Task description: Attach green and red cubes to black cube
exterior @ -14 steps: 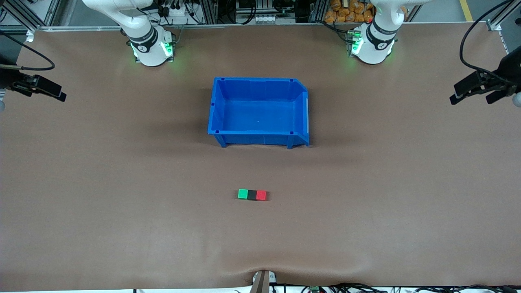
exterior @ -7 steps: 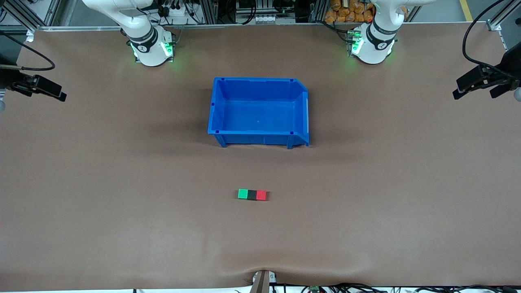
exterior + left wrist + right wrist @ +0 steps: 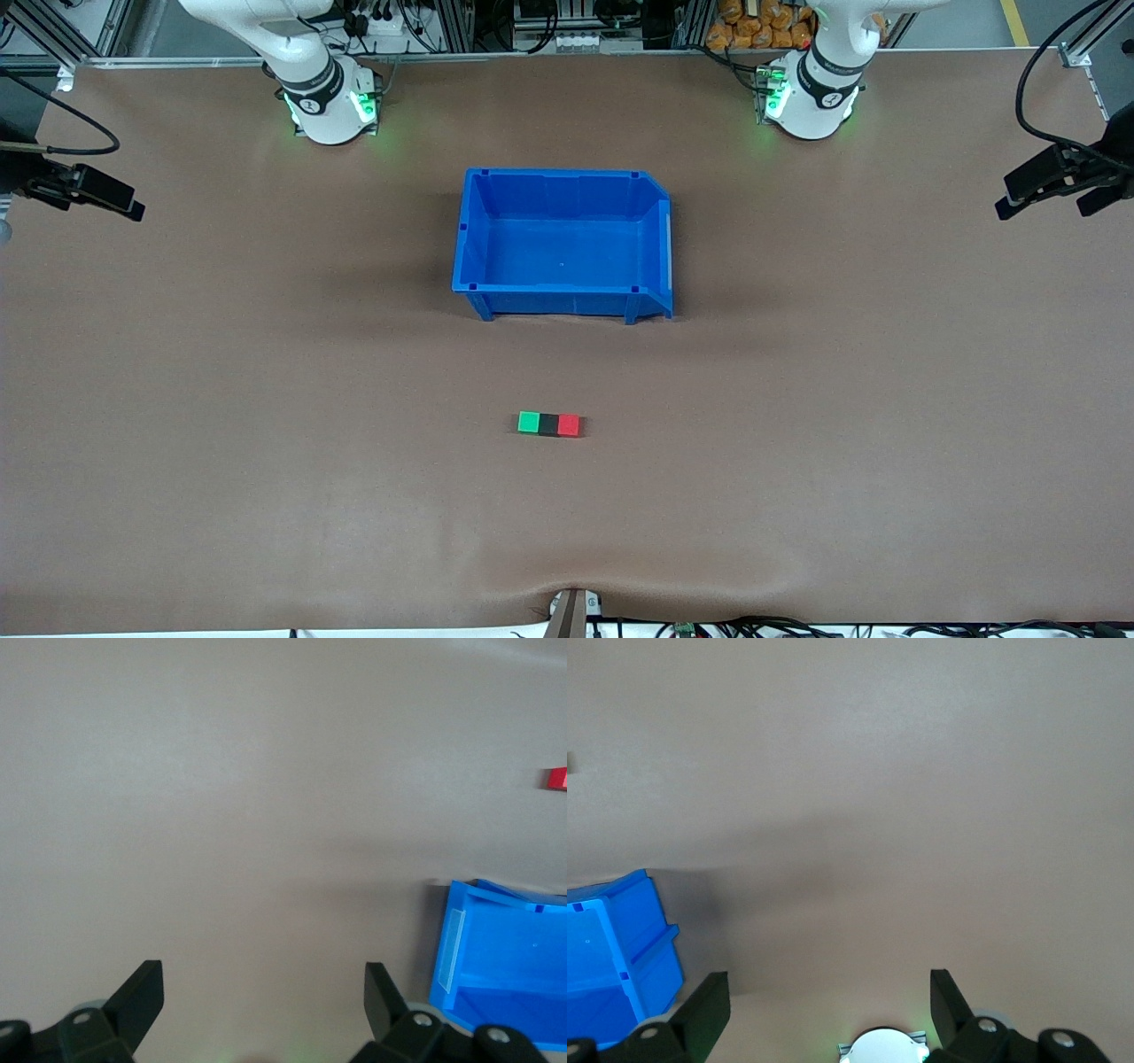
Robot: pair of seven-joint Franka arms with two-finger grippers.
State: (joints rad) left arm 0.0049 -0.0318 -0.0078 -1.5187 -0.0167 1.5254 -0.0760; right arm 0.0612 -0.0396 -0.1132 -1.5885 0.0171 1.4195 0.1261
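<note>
While both arms wait, green cube (image 3: pixel 529 422) and red cube (image 3: pixel 569 424) flank black cube (image 3: pixel 549 424).

Wide brown table (image 3: pixel 266 399), and only two things break it up. The blue bin (image 3: pixel 563 244) sits mid-table, its walls the one tall obstacle. Nearer the front camera, well apart from it, the green cube (image 3: pixel 529 423), black cube (image 3: pixel 549 424) and red cube (image 3: pixel 569 425) lie touching in a short low row. Open lanes run toward both ends. The left gripper (image 3: pixel 1059 188) and right gripper (image 3: pixel 84 193) hang wide open over the table's ends, well apart from both
</note>
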